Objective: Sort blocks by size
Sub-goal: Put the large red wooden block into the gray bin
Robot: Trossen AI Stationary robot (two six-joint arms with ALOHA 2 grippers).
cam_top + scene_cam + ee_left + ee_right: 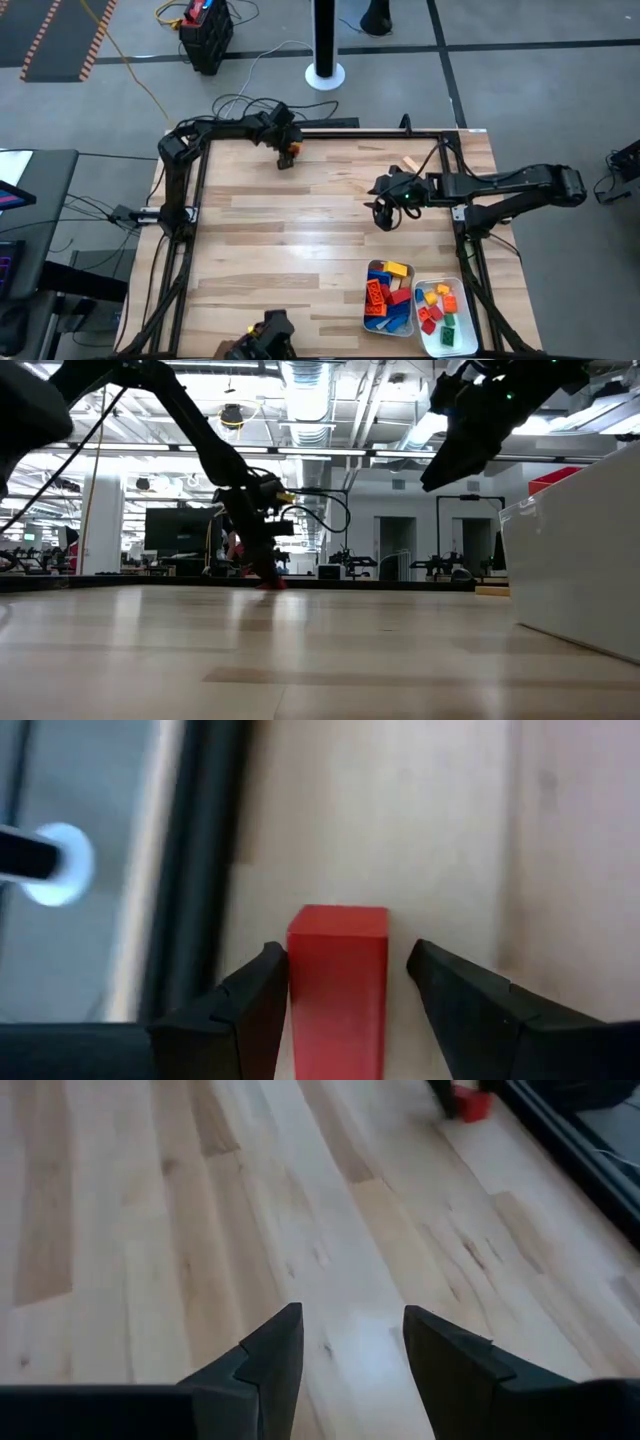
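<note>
A red block (338,970) stands on the table near its far edge (290,152), also visible in the low view (270,582). My left gripper (345,960) is open and slants down over it from the left, one finger on either side of the block. My right gripper (384,218) hangs open and empty above the bare wood at the table's right middle (350,1320). A tan block (410,165) lies flat near the far right corner. Several coloured blocks fill two white trays at the near right. My left gripper has one finger (262,990) close against the block's side (294,982); I cannot tell whether they touch. A clear gap shows between the other finger (440,985) and the block. The block rests on the table.
The left tray (366,300) and the right tray (438,281) stand side by side at the near right. The black frame rail (330,133) runs just behind the red block. A dark device (268,335) sits at the near edge. Bare wood lies between.
</note>
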